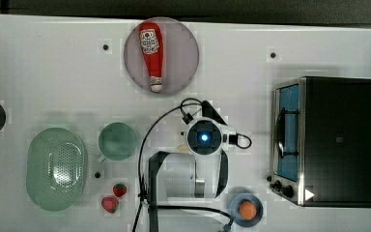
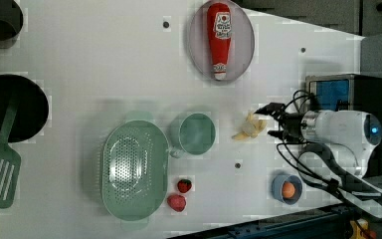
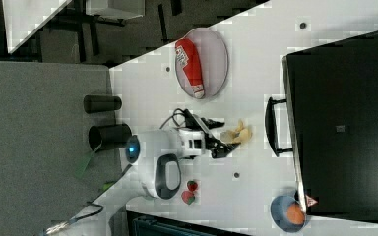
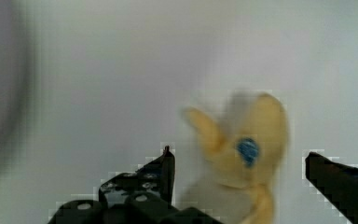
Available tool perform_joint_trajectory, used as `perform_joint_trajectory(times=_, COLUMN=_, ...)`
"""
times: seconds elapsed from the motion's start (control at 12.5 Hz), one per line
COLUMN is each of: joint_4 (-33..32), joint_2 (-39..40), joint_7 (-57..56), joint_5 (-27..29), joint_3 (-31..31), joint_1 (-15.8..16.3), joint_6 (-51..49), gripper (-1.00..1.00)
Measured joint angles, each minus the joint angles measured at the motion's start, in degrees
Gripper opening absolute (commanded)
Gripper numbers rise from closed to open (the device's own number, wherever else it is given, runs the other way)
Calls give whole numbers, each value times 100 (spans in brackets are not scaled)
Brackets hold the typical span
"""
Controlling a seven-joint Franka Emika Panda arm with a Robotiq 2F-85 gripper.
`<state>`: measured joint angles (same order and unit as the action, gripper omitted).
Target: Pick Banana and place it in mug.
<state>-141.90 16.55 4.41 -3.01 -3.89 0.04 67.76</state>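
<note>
The pale yellow banana (image 2: 248, 127) lies on the white table, to the right of the mug in the left view. In the wrist view the banana (image 4: 249, 154) sits between my two black fingers (image 4: 161, 172), apart from both. My gripper (image 2: 272, 120) is open and reaches the banana's near end from the left view's right. The right view has the gripper (image 3: 225, 136) straddling the banana (image 3: 238, 134). The round green mug (image 1: 118, 141) stands upright with nothing in it, left of my wrist in the top view, and the mug (image 2: 197, 133) is clear of my fingers.
A pale-green colander (image 1: 56, 168) lies left of the mug in the top view, with two strawberries (image 1: 115, 197) below the mug. A ketchup bottle (image 1: 152, 54) rests on a grey plate. A toaster oven (image 1: 326, 140) stands at the top view's right, a blue bowl (image 1: 246, 209) with an orange ball near the front edge.
</note>
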Motion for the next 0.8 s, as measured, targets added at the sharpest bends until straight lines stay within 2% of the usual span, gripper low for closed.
perform_joint_trajectory(times=0.16, joint_4=-56, joint_2=375, joint_7=12, joint_5=-30, joint_3=56, joint_1=-6, joint_6=22, gripper=100)
perform_joint_trajectory(times=0.24, joint_4=-112, joint_2=393, joint_7=0, joint_5=-52, joint_3=54, joint_1=3, joint_6=84, gripper=66)
perform_joint_trajectory(times=0.64, joint_4=-22, joint_2=434, joint_7=-24, joint_5=-23, joint_3=81, joint_1=121, joint_6=297, gripper=-50)
perform_joint_trajectory(times=0.8, joint_4=-45, joint_2=343, joint_7=-26, joint_5=174, joint_3=116, joint_1=110, joint_6=336, gripper=-53)
